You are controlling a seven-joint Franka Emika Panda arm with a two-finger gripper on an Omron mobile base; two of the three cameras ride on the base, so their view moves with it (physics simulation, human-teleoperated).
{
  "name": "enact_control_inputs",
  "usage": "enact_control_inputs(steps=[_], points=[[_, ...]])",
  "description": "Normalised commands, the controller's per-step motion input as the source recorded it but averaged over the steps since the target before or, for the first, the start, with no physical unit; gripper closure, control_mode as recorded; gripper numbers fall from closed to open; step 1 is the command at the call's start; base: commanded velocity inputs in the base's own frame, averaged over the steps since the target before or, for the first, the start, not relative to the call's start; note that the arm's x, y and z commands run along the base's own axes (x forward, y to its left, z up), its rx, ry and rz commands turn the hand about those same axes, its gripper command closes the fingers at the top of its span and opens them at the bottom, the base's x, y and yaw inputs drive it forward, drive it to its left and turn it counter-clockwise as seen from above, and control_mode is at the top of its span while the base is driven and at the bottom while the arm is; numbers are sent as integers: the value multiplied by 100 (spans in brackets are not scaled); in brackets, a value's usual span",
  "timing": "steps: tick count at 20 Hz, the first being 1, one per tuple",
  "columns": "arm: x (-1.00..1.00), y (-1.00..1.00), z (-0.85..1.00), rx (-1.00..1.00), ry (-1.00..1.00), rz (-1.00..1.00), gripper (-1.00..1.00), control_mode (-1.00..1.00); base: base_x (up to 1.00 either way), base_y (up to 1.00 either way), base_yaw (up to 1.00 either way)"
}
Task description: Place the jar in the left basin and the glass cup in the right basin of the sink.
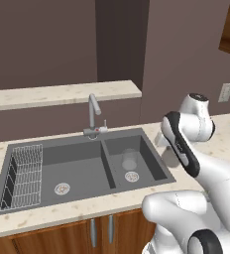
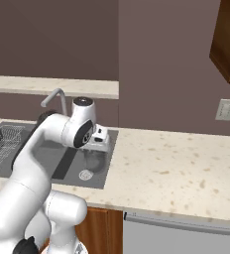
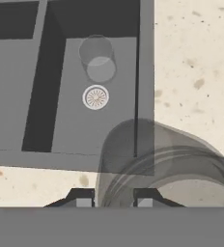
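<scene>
The glass cup (image 1: pixel 129 159) stands upright on the floor of the right basin (image 1: pixel 151 158) of the sink (image 1: pixel 52 147), just behind that basin's round steel drain (image 1: pixel 132 176) and apart from it; the hand view shows the same tumbler (image 3: pixel 98 59) beside the drain (image 3: pixel 95 97). The left basin (image 1: pixel 80 166) holds a wire rack (image 1: pixel 24 176) along its far left side and its own drain (image 1: pixel 62 188). A curved steel tap (image 1: pixel 93 116) rises behind the centre divider (image 1: pixel 107 163). In the hand view the jar (image 3: pixel 162 164) looms very close as a smoky translucent cylinder, hanging over the near rim of the sink and the speckled countertop (image 3: pixel 196 72) to the right of the right basin. The gripper (image 3: pixel 114 198) has its two dark fingertips (image 3: pixel 82 198) set a little apart at the bottom of that view, with the jar's grey body rising from between and beyond them; whether the pads actually press on the glass cannot be told. In the right base view the hand (image 2: pixel 98 138) hangs above the right end of the sink, near the counter's edge. A wall outlet (image 2: pixel 225 109) sits on the wall to the right.
</scene>
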Motion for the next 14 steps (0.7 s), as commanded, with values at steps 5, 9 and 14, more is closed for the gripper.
enact_control_inputs(steps=[5,9,14], points=[[0,50,4,-3,-5,28,100,-100,0,0,0],[0,43,16,-8,6,24,100,-100,0,0,0],[0,41,16,-11,3,22,100,-100,0,0,0]])
